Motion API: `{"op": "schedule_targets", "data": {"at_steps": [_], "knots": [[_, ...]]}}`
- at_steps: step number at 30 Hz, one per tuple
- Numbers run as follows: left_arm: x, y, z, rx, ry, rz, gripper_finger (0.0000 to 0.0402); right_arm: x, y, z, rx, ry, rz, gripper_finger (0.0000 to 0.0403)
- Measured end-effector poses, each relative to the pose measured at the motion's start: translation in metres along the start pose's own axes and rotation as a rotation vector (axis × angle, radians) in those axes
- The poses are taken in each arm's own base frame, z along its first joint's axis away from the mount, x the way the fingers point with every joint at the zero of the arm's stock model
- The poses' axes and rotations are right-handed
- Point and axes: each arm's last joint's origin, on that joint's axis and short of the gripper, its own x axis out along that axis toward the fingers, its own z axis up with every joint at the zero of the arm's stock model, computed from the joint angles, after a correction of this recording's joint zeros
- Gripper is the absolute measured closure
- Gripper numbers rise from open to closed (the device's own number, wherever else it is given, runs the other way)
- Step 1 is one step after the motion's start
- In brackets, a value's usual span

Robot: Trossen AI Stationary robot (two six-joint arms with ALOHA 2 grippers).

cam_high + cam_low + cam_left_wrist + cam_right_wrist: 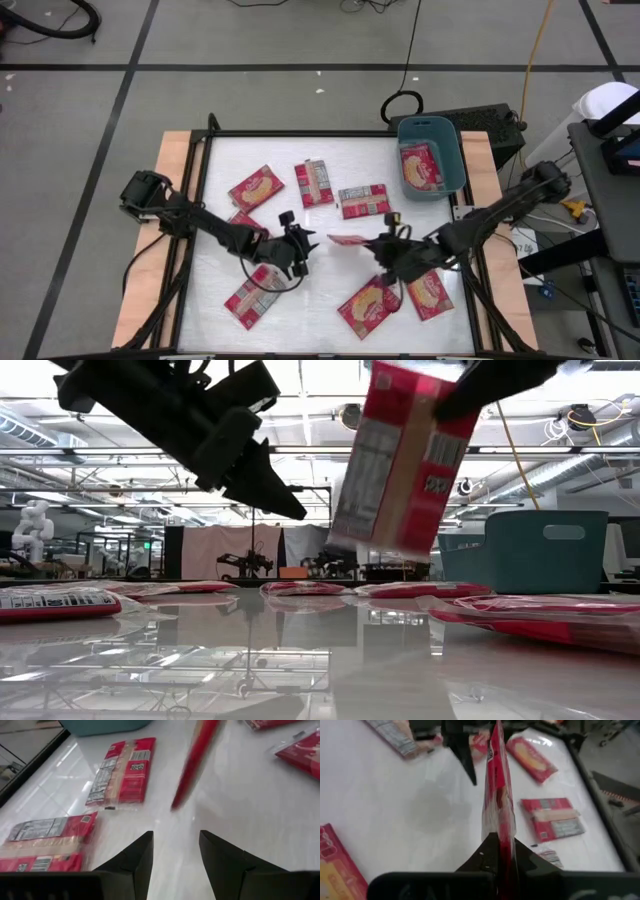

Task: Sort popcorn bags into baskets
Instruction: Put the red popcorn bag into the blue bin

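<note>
My right gripper is shut on the edge of a red popcorn bag and holds it above the table's middle. In the right wrist view that bag stands on edge between the gripper fingers. In the low view it hangs clear of the table. My left gripper faces it from the left, open and holding nothing; its fingers stand apart. The teal basket sits at the far right corner with one bag inside.
Several more popcorn bags lie flat on the white table: three in a far row, one under the left arm, one near left, two near right. A black frame rims the table.
</note>
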Motion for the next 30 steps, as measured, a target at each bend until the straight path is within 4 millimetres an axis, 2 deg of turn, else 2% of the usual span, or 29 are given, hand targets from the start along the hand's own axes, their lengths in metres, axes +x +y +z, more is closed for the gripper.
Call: {"op": "schedule_targets", "data": {"at_steps": [8,15,25,30], "knots": [[0.001,-0.001,0.000,-0.030,0.023,-0.095,0.0238,-0.032,-0.020,0.001,-0.127,-0.047,-0.057,0.0403],[0.001,-0.002,-0.001,-0.022,0.028,-0.117,0.0238,-0.062,-0.049,-0.002,-0.190,-0.082,-0.128,0.0403],[0.000,-0.003,-0.001,-0.034,0.037,-0.148,0.0238,-0.089,-0.092,-0.025,-0.217,0.013,-0.207,0.0403],[0.000,-0.004,-0.002,-0.016,0.044,-0.151,0.0238,-0.109,-0.114,-0.024,-0.226,0.062,-0.261,0.0403]]}}
